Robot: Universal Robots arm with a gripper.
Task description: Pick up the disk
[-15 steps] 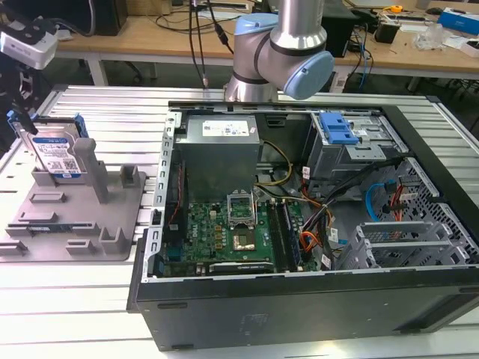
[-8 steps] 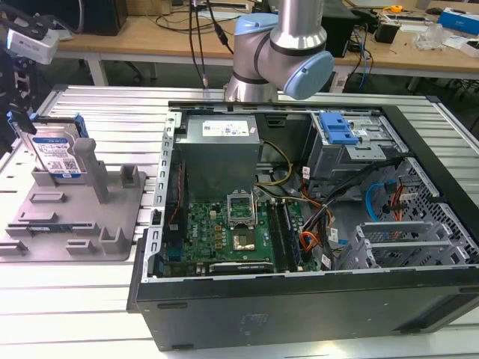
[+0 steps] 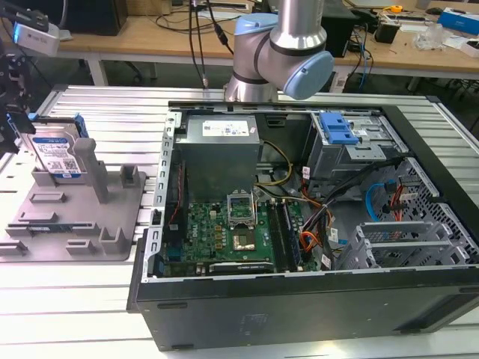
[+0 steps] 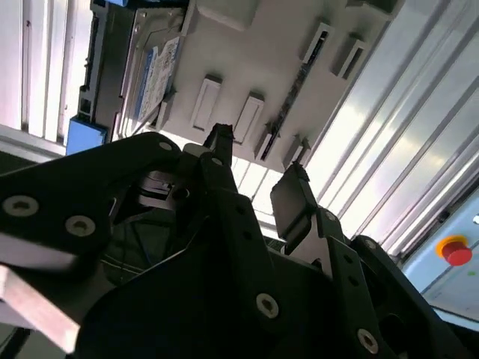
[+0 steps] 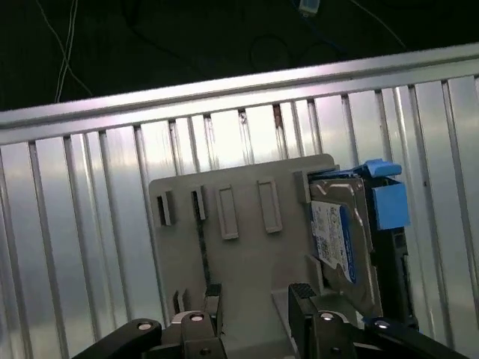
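The disk (image 3: 56,153) is a silver-grey hard drive with a white-and-blue label and blue side rails. It stands on edge in a slot at the back of a grey holder plate (image 3: 82,224), at the exterior view's left. My gripper (image 3: 13,112) hangs at that view's far left edge, just beside the disk and apart from it. In the first wrist view the gripper (image 5: 258,299) is open over the plate, with the disk (image 5: 344,239) off to one side. The second wrist view also shows the open gripper (image 4: 254,168), nothing between its fingers, and the disk (image 4: 150,75) beyond them.
An open computer case (image 3: 314,224) lies to the exterior view's right of the plate, with a grey power-supply box (image 3: 221,146) and a bright blue caddy (image 3: 337,129) inside. The arm's base (image 3: 277,52) stands behind it. The table is ribbed aluminium (image 5: 75,209). A red button (image 4: 456,250) sits at its edge.
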